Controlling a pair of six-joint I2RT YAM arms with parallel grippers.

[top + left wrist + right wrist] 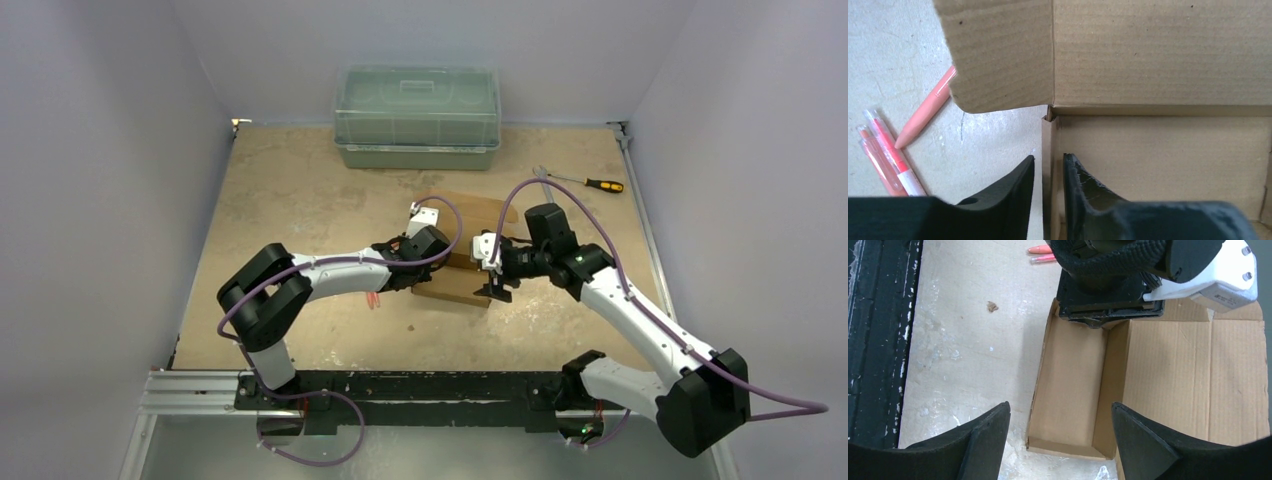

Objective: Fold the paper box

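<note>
Your left jaws are nearly together, one on each side of an upright end wall of the box. Can't tell if they're actually biting it or just straddling it. Your right jaws are spread wide with nothing in them, hanging over the opposite end of the trough.

Just one box: brown cardboard, half formed, mid-desk between the two arms. The folded-up trough is the near part, open side up. Its long axis runs left-right from one set of jaws to the other, and the flat panel lies on the far side.

Three orange-pink pens lie just left of the box. There's one green bin at the back and one screwdriver far right.
</note>
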